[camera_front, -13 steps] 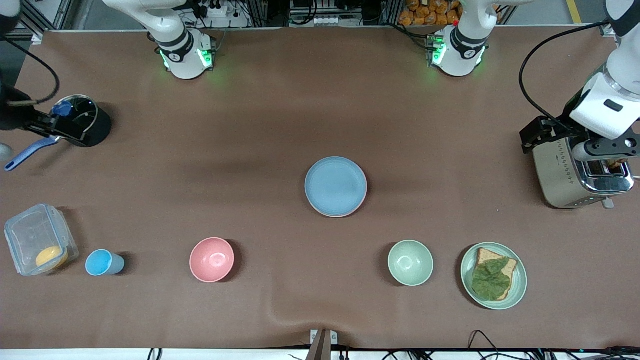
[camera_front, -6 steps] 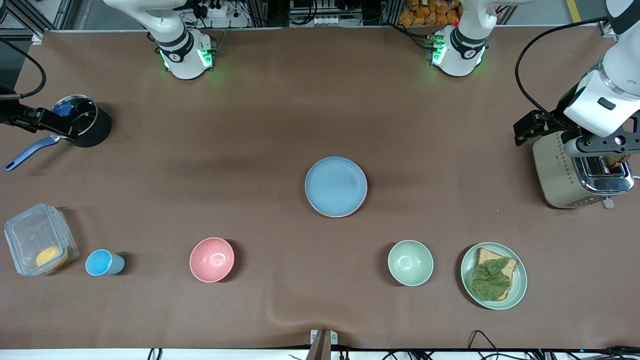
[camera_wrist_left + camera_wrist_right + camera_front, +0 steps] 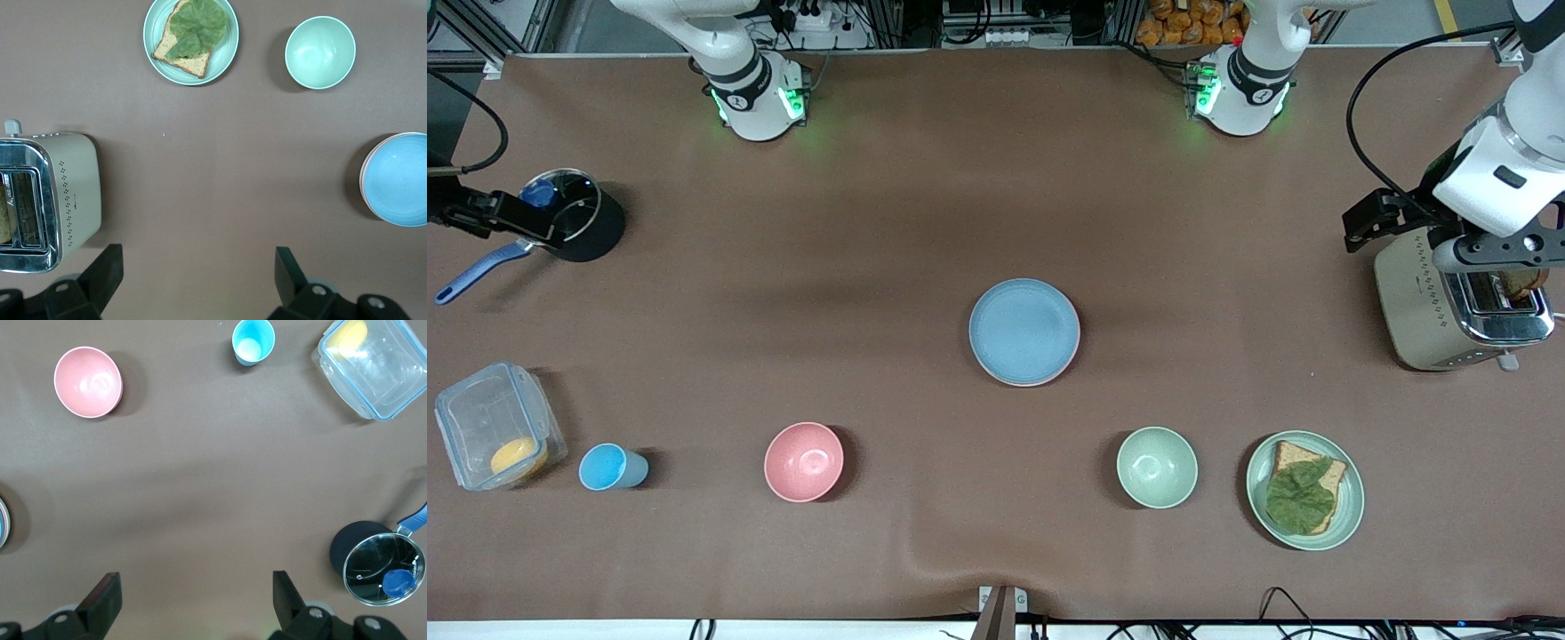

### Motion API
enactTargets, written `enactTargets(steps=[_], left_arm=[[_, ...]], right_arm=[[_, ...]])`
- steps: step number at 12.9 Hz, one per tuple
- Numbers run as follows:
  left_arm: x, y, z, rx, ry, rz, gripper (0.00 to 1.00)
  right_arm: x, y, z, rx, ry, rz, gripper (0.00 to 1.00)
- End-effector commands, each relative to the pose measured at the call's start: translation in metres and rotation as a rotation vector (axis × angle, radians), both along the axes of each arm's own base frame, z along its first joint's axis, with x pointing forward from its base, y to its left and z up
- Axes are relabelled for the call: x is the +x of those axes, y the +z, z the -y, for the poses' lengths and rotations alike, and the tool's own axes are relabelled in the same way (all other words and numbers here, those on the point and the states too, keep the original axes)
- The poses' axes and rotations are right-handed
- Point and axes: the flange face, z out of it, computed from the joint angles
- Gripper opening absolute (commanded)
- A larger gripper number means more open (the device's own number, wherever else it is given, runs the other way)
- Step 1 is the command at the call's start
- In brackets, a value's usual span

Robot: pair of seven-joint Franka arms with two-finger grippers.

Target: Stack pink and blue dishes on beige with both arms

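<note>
The light blue plate (image 3: 1024, 331) lies mid-table on top of a stack, and also shows in the left wrist view (image 3: 400, 179). A thin pale pink rim (image 3: 1077, 345) peeks out under it. Whether the beige plate is underneath I cannot tell. My left gripper (image 3: 198, 257) hangs open and empty over the toaster (image 3: 1449, 311) at the left arm's end of the table. My right gripper (image 3: 197, 580) is open and empty too, up by the black pot (image 3: 574, 218) at the right arm's end. Both are well away from the stack.
Nearer the front camera, in a row, stand a clear box (image 3: 494, 427) with a yellow thing inside, a small blue cup (image 3: 609, 468), a deep pink bowl (image 3: 804, 461), a green bowl (image 3: 1157, 467) and a green plate (image 3: 1305, 490) with bread and a leaf.
The right arm has stayed at the table's end by the pot. The left gripper has shifted slightly over the toaster. The plate stack has not moved.
</note>
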Motion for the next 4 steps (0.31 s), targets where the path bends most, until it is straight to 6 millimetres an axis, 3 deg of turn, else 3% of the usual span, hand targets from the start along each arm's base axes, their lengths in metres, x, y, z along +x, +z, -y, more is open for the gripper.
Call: enactTargets(steps=[1, 4], left_arm=[[-0.0042, 0.0080, -0.0047, -0.023, -0.017, -0.005, 1.00], [-0.0043, 0.0080, -0.0036, -0.024, -0.019, -0.006, 1.00]], right_arm=[[0.0001, 0.0030, -0.0008, -0.020, 0.018, 0.007, 1.00], [0.0003, 0.0051, -0.0025, -0.021, 0.019, 0.011, 1.00]])
